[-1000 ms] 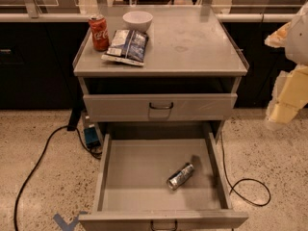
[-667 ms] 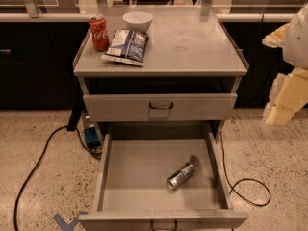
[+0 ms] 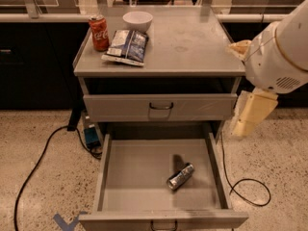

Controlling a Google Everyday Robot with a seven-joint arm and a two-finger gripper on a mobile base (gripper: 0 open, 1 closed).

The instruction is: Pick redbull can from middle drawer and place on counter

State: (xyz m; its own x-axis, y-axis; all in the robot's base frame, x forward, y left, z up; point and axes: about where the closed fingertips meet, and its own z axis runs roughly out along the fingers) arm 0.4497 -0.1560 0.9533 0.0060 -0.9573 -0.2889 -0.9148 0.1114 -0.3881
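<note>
The redbull can (image 3: 180,176) lies on its side on the floor of the open middle drawer (image 3: 134,172), right of centre, silver top pointing to the front left. The counter (image 3: 192,42) is the flat grey top of the cabinet above. My gripper (image 3: 248,119) hangs as a pale beige piece under the big white arm joint (image 3: 281,47), just off the cabinet's right side, level with the closed drawer. It is above and to the right of the can and not touching it.
A red Coca-Cola can (image 3: 99,32), a chip bag (image 3: 126,46) and a white bowl (image 3: 137,20) stand on the counter's back left. A closed drawer (image 3: 159,107) sits above the open one. Black cables (image 3: 33,172) lie on the speckled floor on both sides.
The arm and gripper have moved left, closer to the cabinet's right side. The redbull can and the drawer have not moved.
</note>
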